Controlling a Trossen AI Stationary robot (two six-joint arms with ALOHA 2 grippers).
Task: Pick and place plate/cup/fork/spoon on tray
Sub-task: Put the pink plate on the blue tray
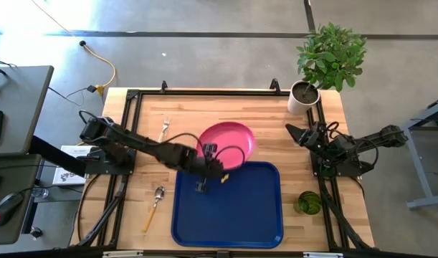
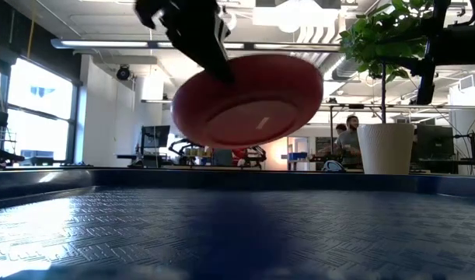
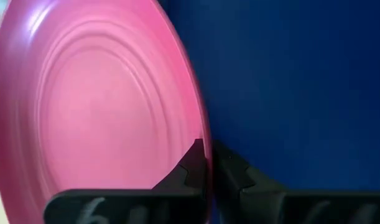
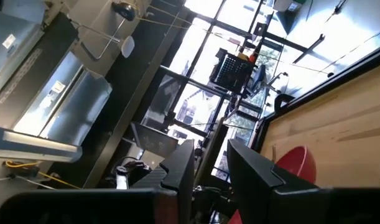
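Note:
The pink plate (image 1: 231, 142) is in the air over the far edge of the dark-blue tray (image 1: 247, 215), tilted; the low view shows its underside (image 2: 253, 97). My left gripper (image 1: 208, 161) is shut on the plate's rim. The fork (image 1: 164, 130) lies on the table, far left of the tray. The spoon (image 1: 155, 203) lies on the table beside the tray's left edge. The green cup (image 1: 309, 203) stands on the table right of the tray. My right gripper (image 1: 294, 132) waits at the table's right side, its fingers (image 4: 180, 165) a narrow gap apart, holding nothing. My left gripper pinches the plate's rim (image 3: 202, 155) at the plate's near-left side, one finger (image 3: 191, 167) on the upper face and one finger (image 3: 232, 171) on the underside. It comes from the table's left, slanting down. The plate is lifted clear and tilted, its far side lower.
A white pot with a leafy plant (image 1: 326, 61) stands at the table's far right corner, next to my right arm. The tray's blue floor (image 3: 301, 93) lies bare under the plate. People sit in the room beyond the table (image 2: 347, 140).

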